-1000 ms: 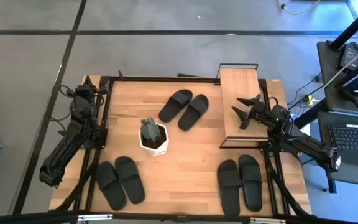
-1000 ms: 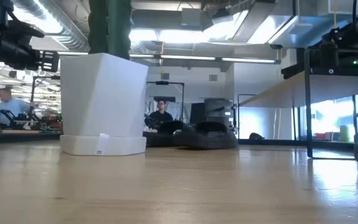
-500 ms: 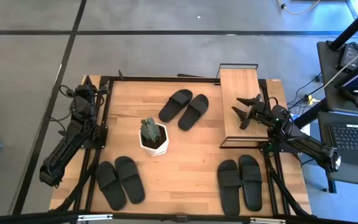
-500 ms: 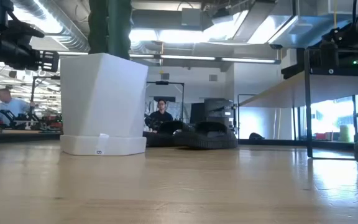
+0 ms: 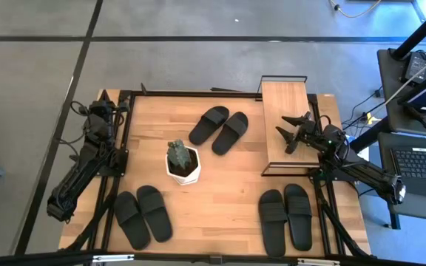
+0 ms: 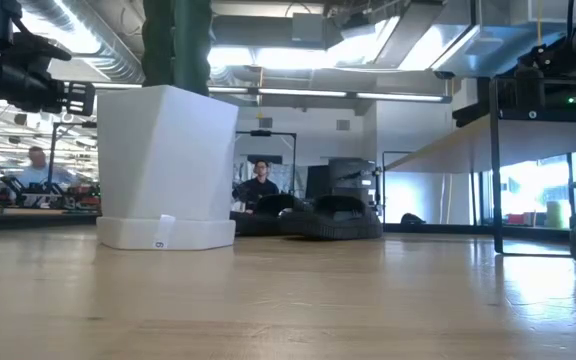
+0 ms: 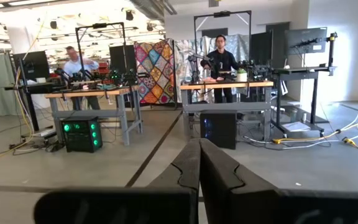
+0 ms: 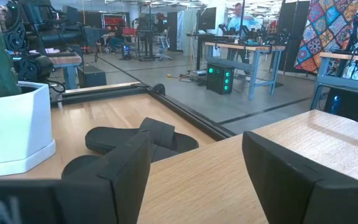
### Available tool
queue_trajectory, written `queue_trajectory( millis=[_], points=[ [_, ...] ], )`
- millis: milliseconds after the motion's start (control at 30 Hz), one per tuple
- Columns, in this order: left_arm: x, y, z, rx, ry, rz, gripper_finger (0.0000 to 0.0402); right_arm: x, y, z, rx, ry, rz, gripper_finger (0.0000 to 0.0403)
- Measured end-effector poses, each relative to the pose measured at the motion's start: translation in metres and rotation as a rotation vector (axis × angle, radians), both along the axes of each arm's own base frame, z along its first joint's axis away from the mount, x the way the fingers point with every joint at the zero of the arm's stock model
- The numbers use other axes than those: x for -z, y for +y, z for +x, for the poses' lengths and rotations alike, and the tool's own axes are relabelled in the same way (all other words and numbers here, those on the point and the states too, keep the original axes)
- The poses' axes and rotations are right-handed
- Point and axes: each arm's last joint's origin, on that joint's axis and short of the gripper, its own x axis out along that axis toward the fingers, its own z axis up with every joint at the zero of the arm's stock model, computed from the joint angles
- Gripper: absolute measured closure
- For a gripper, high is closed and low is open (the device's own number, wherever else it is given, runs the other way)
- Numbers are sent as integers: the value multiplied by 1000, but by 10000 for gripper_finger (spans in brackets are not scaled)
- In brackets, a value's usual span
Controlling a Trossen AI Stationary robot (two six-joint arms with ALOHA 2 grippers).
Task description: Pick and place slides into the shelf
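Three pairs of black slides lie sole-down on the wooden table: one pair at the far middle, one near left, one near right. The shelf, a light board on a thin black frame, stands at the table's right side and its top board is bare. My right gripper hovers open over the shelf's near half, pointing toward the table's left, and touches nothing. My left gripper waits shut at the table's far left corner, facing the room.
A white pot with a green cactus stands mid-table, between the far pair and the near left pair. Black frame rails run along the table's sides. Bare wood lies between the pot and the shelf. People work at benches far behind.
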Motion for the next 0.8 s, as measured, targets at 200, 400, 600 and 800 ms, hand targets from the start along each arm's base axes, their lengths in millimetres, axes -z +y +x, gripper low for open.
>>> queue_trajectory(
  millis=[200,400,600,800],
  points=[
    [0,0,0,0,0,0,401,0,0,0,0,0,0,152],
    [0,0,0,0,0,0,401,0,0,0,0,0,0,152],
    [0,0,0,0,0,0,401,0,0,0,0,0,0,152],
    [0,0,0,0,0,0,401,0,0,0,0,0,0,152]
  ],
)
